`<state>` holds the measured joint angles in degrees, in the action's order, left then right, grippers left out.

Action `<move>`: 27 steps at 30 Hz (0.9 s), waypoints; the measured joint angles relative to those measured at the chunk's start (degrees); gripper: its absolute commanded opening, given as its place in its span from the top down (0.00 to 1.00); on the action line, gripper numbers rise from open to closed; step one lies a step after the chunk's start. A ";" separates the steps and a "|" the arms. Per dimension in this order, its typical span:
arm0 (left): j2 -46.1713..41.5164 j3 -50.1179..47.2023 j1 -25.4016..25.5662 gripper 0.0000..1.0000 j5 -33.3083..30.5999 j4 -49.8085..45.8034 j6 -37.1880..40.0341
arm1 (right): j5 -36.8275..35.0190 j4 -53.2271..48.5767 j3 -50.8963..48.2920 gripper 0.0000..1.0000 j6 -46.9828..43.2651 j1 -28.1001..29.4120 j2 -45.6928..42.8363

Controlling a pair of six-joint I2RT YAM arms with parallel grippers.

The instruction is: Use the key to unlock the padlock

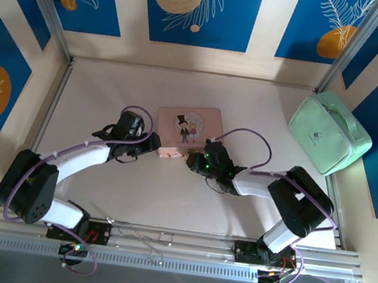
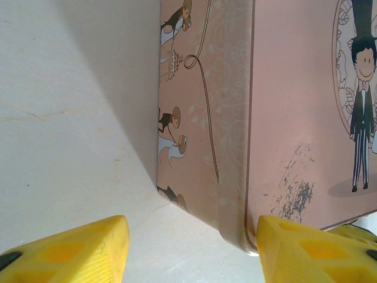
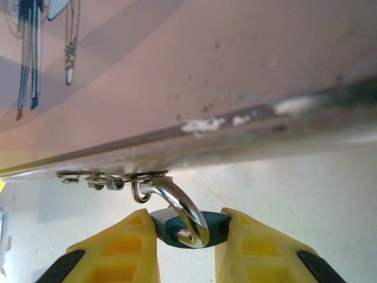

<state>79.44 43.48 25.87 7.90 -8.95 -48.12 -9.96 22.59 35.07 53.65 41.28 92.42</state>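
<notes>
My right gripper (image 3: 186, 237) is pinching the padlock (image 3: 166, 227) by its blue body, one yellow finger on each flank. From the body the silvery shackle (image 3: 180, 204) arcs toward 12 o'clock and hooks into the small metal latch loop (image 3: 141, 187) hanging under the front rim of the pink box (image 3: 194, 71). So the padlock hangs on the box, at the 6 o'clock edge of the lid. My left gripper (image 2: 188, 258) is spread wide around the box's near corner, one finger over the lid and the other out over the bare table (image 2: 65, 118); I can't tell whether either pad touches.

I judge this as the steadying step: lock held, box bracketed, key not yet at work. Next the key must meet the keyhole, which calls for a fine, well-aimed approach and a firm hold against twisting.

The right wrist view gives the shackle and loop up close, though whether the shackle is seated I can't tell. The top view adds a mint-green case (image 1: 330, 132) at 2 o'clock from the box.
</notes>
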 measured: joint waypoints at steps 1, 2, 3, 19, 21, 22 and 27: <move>0.00 0.00 0.00 0.41 0.00 0.00 0.00 | 0.15 0.15 0.00 0.86 0.02 -0.02 0.00; 0.00 0.00 -0.02 0.41 0.00 0.00 0.00 | 0.28 0.17 -0.02 0.86 0.04 -0.07 0.02; 0.00 0.00 -0.02 0.41 0.00 -0.02 0.00 | 0.37 0.24 -0.02 0.86 0.07 -0.07 0.02; 0.00 0.00 -0.15 0.41 0.00 0.07 0.00 | 0.57 2.01 -0.87 0.87 0.85 -0.17 0.02; 0.00 -0.02 -0.15 0.41 0.00 0.11 -0.02 | 0.57 3.06 -1.49 0.87 1.05 -0.33 -0.15; 0.00 -0.11 -0.15 0.41 0.00 0.22 -0.02 | 0.59 3.58 -1.92 0.87 1.31 -0.44 -0.35; 0.00 -0.39 -0.22 0.41 0.02 0.70 0.00 | 0.52 5.14 -4.13 0.87 2.56 -0.92 -1.88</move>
<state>79.44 43.09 25.65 7.92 -8.25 -48.12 -9.43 27.73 30.94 56.21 40.36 90.54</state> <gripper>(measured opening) 0.591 0.210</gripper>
